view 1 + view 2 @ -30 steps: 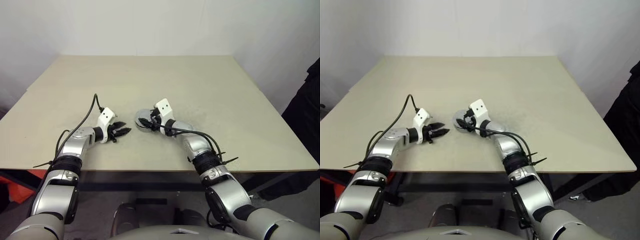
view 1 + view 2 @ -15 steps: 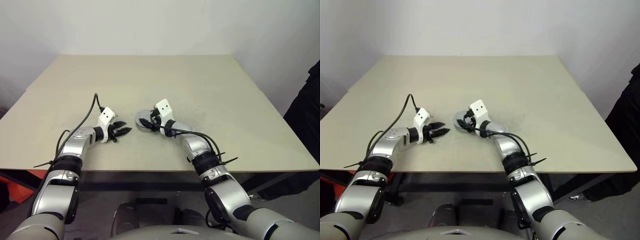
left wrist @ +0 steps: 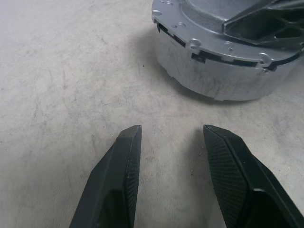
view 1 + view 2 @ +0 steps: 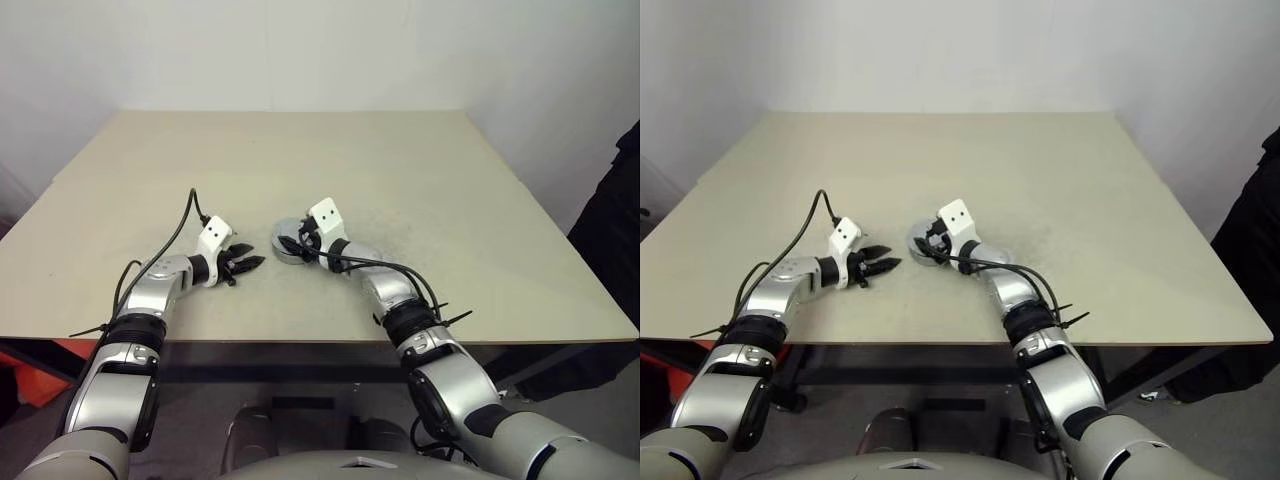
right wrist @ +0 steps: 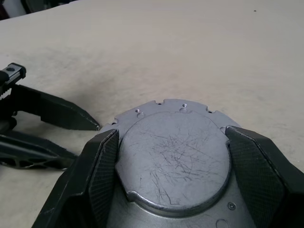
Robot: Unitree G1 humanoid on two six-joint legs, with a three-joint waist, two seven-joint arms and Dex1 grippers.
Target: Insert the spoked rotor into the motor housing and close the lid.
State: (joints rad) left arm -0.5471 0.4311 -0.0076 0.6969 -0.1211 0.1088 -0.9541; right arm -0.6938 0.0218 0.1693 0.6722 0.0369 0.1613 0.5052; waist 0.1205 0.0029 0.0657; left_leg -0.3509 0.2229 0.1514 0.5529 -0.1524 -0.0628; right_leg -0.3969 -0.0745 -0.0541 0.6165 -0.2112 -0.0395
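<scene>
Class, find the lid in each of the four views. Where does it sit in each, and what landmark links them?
Left eye: the lid mid-table, at the right gripper's tips.
Right eye: same spot.
Left wrist: atop the motor housing, beyond the fingers.
Right wrist: between that gripper's fingers.
Shared landmark: the left gripper.

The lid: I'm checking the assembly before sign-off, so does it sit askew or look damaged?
Nothing stands out. The lid lies flat on the motor housing, its notched edge following the rim. Fine scratches mark its raised centre, with no dents or cracks visible. The right pincer straddles that centre; the left pincer waits open beside the housing.
</scene>
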